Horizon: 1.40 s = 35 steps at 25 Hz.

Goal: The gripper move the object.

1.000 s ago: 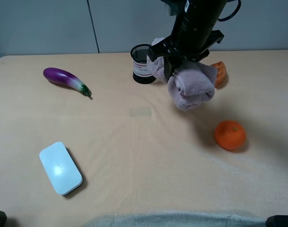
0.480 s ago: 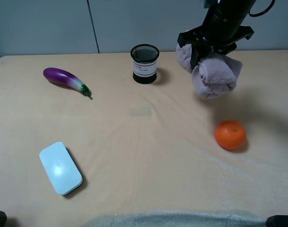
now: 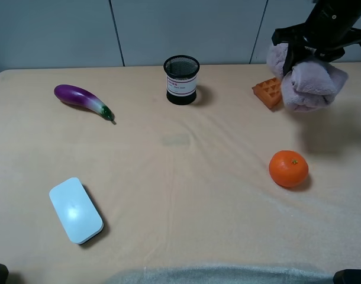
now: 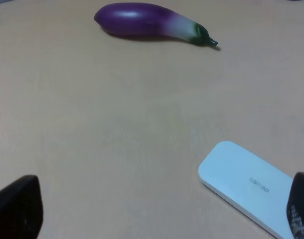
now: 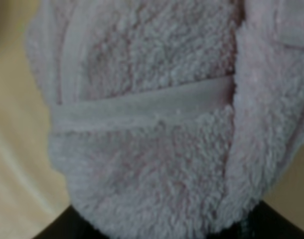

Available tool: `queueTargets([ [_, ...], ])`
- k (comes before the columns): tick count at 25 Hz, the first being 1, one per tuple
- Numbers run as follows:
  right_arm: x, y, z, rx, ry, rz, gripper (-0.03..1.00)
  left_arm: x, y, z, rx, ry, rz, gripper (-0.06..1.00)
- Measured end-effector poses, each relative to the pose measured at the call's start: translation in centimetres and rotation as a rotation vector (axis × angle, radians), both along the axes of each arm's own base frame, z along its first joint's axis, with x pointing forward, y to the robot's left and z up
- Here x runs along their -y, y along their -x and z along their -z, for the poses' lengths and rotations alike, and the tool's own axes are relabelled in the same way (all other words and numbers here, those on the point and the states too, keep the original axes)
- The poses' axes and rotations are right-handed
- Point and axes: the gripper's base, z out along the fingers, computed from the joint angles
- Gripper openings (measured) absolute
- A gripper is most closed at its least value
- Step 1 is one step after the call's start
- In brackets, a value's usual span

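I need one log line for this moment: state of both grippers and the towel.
right gripper: shut on towel | towel: held above table | left gripper: open, empty, near white device

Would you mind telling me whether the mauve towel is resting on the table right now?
No, the towel hangs clamped in the right end effector, clear of the table.

5 things sit apart — eggplant, mesh cup, waffle, orange, white box (front left).
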Motion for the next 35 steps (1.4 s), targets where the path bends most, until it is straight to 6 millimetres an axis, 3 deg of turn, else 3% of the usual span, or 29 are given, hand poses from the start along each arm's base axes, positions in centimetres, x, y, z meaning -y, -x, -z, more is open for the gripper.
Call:
queueTargets([
  [8, 4.9, -0.9, -0.1, 0.052, -0.003, 0.123, 0.34, 0.0, 0.0, 0.0, 0.0, 0.001, 0.0, 0.98],
  [18, 8.7, -1.9, 1.6, 0.063, 0.008, 0.193, 0.34, 0.0, 0.0, 0.0, 0.0, 0.001, 0.0, 0.98],
  [24, 9.7, -2.5, 2.9, 0.066, 0.009, 0.216, 0.34, 0.0, 0.0, 0.0, 0.0, 0.001, 0.0, 0.98],
  [35, 9.8, -3.7, 7.1, 0.017, 0.004, 0.219, 0.34, 0.0, 0.0, 0.0, 0.0, 0.001, 0.0, 0.98],
])
